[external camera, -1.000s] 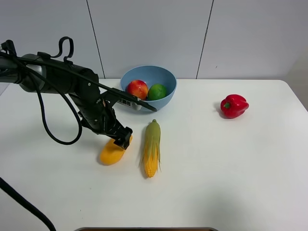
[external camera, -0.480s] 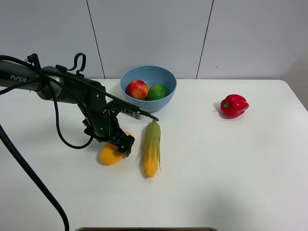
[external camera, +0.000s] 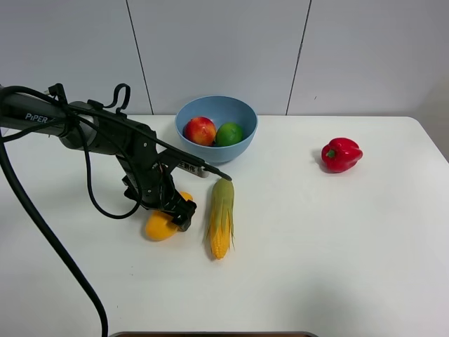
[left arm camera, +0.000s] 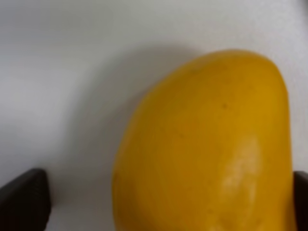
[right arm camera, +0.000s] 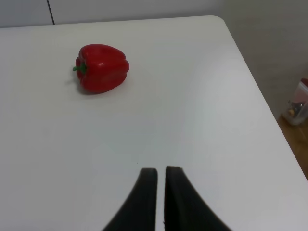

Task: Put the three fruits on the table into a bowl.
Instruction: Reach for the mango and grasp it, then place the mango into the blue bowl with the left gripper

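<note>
The yellow-orange mango (external camera: 159,226) lies on the white table (external camera: 337,239), left of centre. My left gripper (external camera: 177,210) is down over its right end, open. In the left wrist view the mango (left arm camera: 207,144) fills the space between the two dark fingertips (left arm camera: 24,199), with a gap on one side. The red apple (external camera: 200,130) and the green lime (external camera: 229,133) lie in the light-blue bowl (external camera: 242,146) at the back. My right gripper (right arm camera: 160,174) is shut and empty above bare table; it is out of the exterior view.
A corn cob (external camera: 222,216) with green husk lies just right of the mango. A red bell pepper (external camera: 341,154) sits at the right, also in the right wrist view (right arm camera: 101,68). The table's right edge and corner (right arm camera: 226,29) are near it.
My left arm has swung lower, bringing the open gripper down around the mango. The mango, the corn and the fruits in the bowl have not moved.
</note>
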Controlling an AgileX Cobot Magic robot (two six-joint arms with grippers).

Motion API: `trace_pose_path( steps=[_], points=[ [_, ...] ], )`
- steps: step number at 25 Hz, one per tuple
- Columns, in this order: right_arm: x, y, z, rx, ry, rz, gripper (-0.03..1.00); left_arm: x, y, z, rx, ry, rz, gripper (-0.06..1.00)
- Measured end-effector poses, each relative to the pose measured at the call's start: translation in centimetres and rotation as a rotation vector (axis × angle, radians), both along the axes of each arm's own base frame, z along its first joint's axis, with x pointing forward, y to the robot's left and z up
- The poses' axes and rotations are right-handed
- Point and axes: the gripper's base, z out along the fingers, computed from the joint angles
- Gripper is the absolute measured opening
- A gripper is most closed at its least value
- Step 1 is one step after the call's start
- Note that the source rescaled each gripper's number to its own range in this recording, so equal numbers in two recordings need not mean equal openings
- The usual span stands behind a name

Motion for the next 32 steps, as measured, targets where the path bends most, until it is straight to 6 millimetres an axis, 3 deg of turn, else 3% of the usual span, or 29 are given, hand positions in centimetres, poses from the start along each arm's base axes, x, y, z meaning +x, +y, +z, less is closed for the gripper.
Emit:
trace_pose_path(
  steps=[2,4,5,7,18,21,27,32],
  points=[
    [0.0,0.0,0.0,0.000,0.000,0.000,0.00,0.0,0.0,0.0,0.003,-0.004,-0.005,0.79],
    [0.0,0.0,0.0,0.000,0.000,0.000,0.00,0.1,0.0,0.0,0.001,-0.009,-0.003,0.32],
    [0.0,0.0,0.0,0.000,0.000,0.000,0.00,0.1,0.0,0.0,0.001,-0.010,0.000,0.00],
    [0.0,0.0,0.0,0.000,0.000,0.000,0.00,0.1,0.0,0.0,-0.001,-0.008,0.008,0.04],
    [0.0,0.0,0.0,0.000,0.000,0.000,0.00,0.0,0.0,0.0,0.004,-0.001,0.007,0.04],
    [0.0,0.0,0.0,0.000,0.000,0.000,0.00,-0.2,0.2,0.9,0.006,0.008,0.012,0.04],
    [0.0,0.0,0.0,0.000,0.000,0.000,0.00,-0.5,0.4,7.7,-0.094,-0.127,0.036,0.04],
    [0.0,0.0,0.0,0.000,0.000,0.000,0.00,-1.1,0.8,12.0,-0.164,-0.229,0.037,0.04]
  ],
)
